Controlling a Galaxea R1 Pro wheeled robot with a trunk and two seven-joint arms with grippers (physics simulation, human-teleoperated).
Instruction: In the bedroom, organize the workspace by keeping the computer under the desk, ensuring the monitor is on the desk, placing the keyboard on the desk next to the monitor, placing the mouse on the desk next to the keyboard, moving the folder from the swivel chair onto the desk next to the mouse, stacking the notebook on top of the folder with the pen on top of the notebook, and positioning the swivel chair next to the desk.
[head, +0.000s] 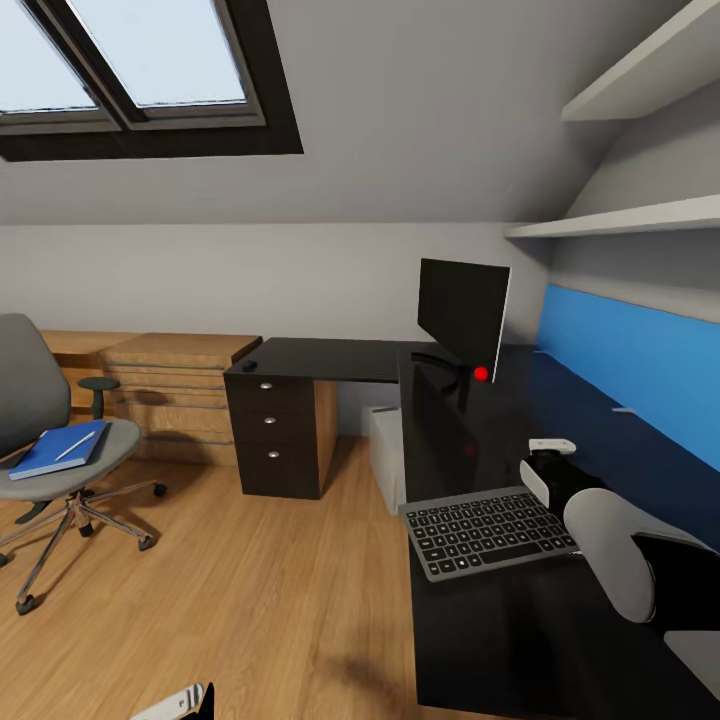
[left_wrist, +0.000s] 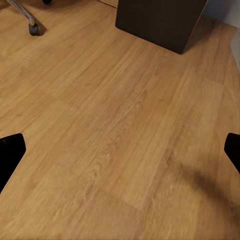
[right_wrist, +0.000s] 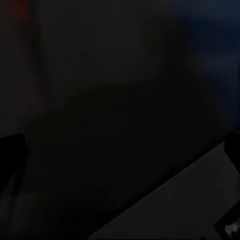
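Glossy black bench (head: 330, 358) is carrying the monitor (head: 463, 310), standing upright near the far corner, and the keyboard (head: 487, 531), lying at the near edge well in front of it. The right tool (head: 551, 462) is hovering just beyond the keyboard's far corner, over bare bench top; from the right wrist view the fingertips (right_wrist: 11, 150) are sitting wide apart with nothing between them, so I am reading it as spread and empty, probably just let go of the keyboard or about to nudge it closer to the monitor.

The mouse (head: 249, 365) is sitting on the bench's far left corner, well apart from the keyboard, so it is awaiting a move. The computer (head: 386, 458) is standing on the floor under the bench.

The swivel chair (head: 60, 455) is parked well off to the left, carrying the folder (head: 55, 450) on its seat with the pen (head: 76, 446) lying across it. The notebook I cannot make out.

The left tool (left_wrist: 120, 147) is hanging low over the wood floor (left_wrist: 115, 125), spread, idle.
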